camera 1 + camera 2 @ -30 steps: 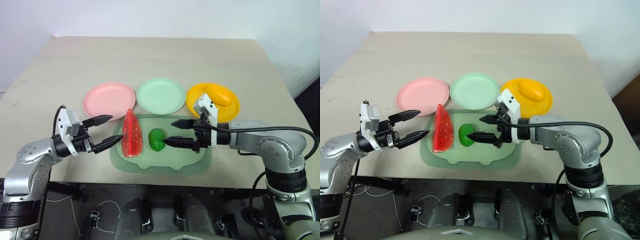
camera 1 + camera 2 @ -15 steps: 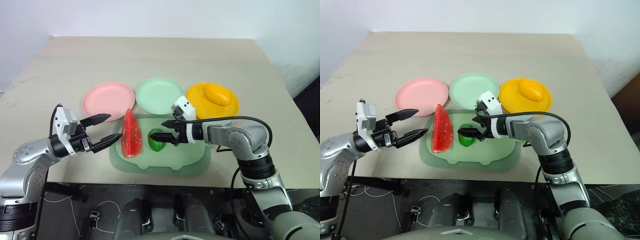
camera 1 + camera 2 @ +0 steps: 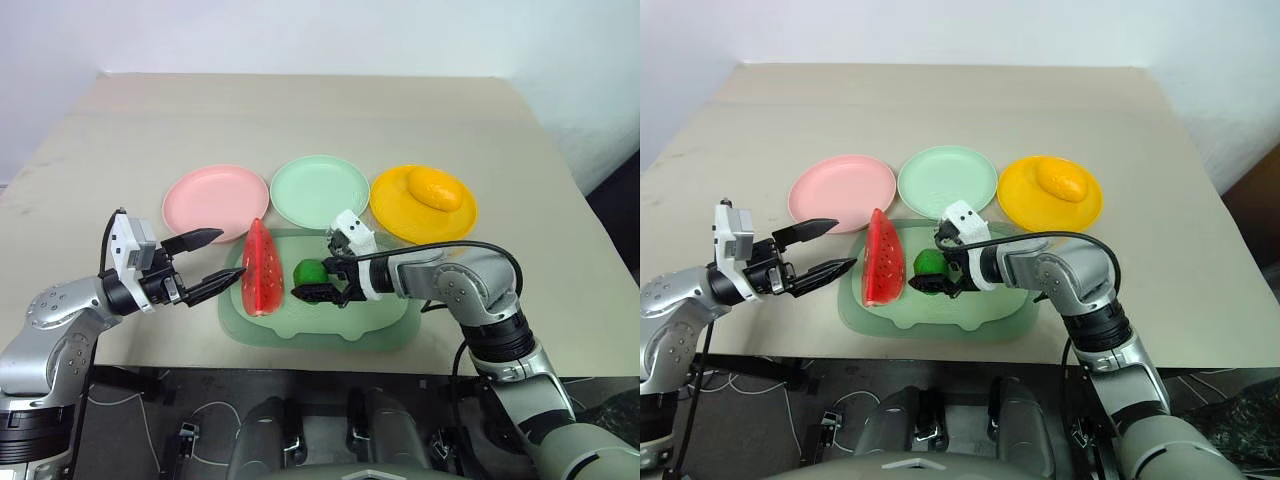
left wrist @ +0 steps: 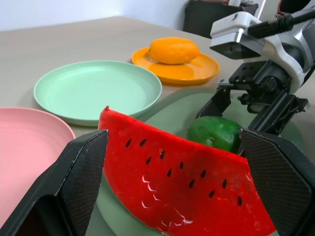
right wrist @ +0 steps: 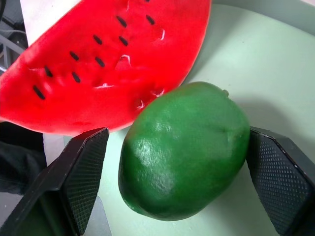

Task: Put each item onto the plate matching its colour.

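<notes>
A long red watermelon wedge (image 3: 259, 268) and a small glossy green fruit (image 3: 308, 271) lie side by side on the pale green mat (image 3: 385, 325). My right gripper (image 3: 313, 281) reaches in from the right and straddles the green fruit. In the right wrist view one finger (image 5: 275, 177) touches the fruit, while a gap remains at the other finger (image 5: 81, 172). My left gripper (image 3: 232, 254) hangs open and empty just left of the wedge. The yellow mango (image 3: 435, 188) rests on the orange-yellow plate (image 3: 395, 215). The pink plate (image 3: 205, 200) and mint green plate (image 3: 320, 190) are bare.
The three plates stand in a row just behind the mat, pink at the left, green in the middle, orange at the right. The mat lies close to the table's front edge (image 3: 150, 355). Bare beige tabletop stretches beyond the plates.
My right gripper has moved left and down onto the mat, and its fingers now straddle the green fruit. The left arm and all the fruits have stayed put.
</notes>
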